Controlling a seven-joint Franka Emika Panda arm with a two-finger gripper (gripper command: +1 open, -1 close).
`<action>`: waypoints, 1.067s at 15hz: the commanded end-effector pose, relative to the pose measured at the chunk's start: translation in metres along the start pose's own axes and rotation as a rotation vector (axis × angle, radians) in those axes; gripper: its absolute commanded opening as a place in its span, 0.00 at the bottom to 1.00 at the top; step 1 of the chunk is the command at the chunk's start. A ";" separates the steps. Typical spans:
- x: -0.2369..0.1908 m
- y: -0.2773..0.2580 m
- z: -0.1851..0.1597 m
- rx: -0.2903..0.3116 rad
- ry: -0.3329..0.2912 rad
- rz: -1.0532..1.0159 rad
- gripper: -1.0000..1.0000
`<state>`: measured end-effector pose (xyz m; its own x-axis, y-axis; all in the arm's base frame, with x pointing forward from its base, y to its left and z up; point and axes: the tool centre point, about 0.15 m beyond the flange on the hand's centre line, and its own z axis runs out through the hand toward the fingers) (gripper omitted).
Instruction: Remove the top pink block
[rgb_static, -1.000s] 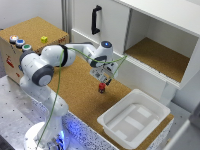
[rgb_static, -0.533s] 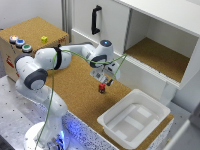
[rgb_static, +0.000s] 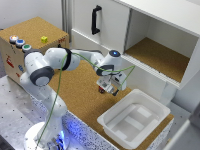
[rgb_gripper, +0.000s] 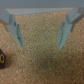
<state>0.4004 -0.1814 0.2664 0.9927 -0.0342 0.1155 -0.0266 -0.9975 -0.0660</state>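
Cork worktop (rgb_static: 85, 95), white tray (rgb_static: 131, 121) at the exterior view's right. Arm reaches over mid-worktop. Gripper (rgb_gripper: 41, 39) jaws spread wide, nothing between them, only bare cork. The top pink block (rgb_static: 102, 91) shows just beneath the jaws. Risk: wrist view shows it only at the lower-left edge, so closing may miss or knock it aside.

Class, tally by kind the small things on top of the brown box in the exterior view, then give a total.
Buttons: 3
Yellow cube: 1
Total: 4
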 end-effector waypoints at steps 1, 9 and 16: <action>0.019 -0.015 0.017 0.099 -0.035 -0.039 0.00; -0.005 -0.116 0.029 0.153 -0.093 -0.199 0.00; -0.025 -0.199 0.025 0.258 -0.118 -0.338 0.00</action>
<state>0.4006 -0.0225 0.2517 0.9642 0.2621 0.0408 0.2629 -0.9236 -0.2791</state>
